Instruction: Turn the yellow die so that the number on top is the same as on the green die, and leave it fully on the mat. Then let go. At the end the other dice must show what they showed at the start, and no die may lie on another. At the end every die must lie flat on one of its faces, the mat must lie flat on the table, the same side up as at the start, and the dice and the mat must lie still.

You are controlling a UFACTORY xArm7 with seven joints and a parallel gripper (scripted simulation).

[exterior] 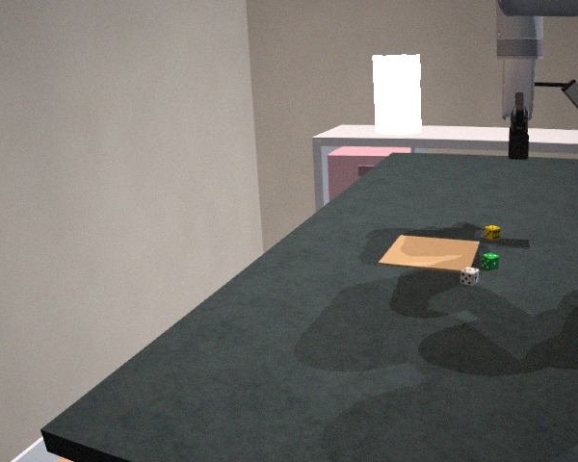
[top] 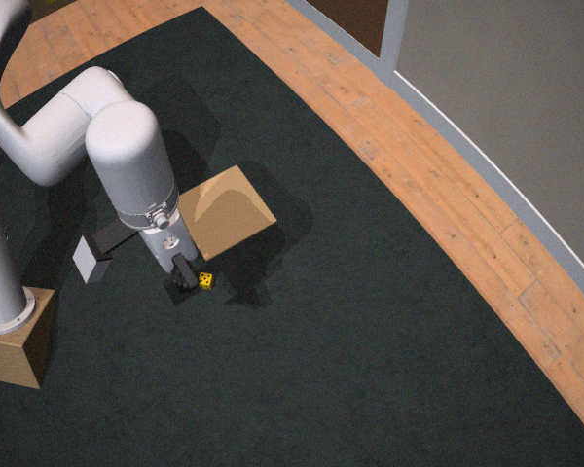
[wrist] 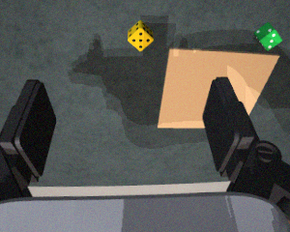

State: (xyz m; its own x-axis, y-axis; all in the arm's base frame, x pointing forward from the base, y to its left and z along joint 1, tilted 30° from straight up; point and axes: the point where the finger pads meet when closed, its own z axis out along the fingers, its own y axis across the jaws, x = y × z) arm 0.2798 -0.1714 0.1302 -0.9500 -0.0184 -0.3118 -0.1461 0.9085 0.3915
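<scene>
Yellow die (wrist: 140, 37) sits on the dark table off the mat (wrist: 206, 87), ahead and below my gripper (wrist: 129, 98), roughly centred between my fingers; fingers spread wide, holding nothing.

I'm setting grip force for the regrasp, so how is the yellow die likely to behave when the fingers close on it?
The yellow die looks like a small rigid cube, so it probably will not squash. Its flat faces suggest it will tip face to face rather than roll freely. It looks tiny beside the open gripper, so an off-centre squeeze might make it twist or pop out.
</scene>
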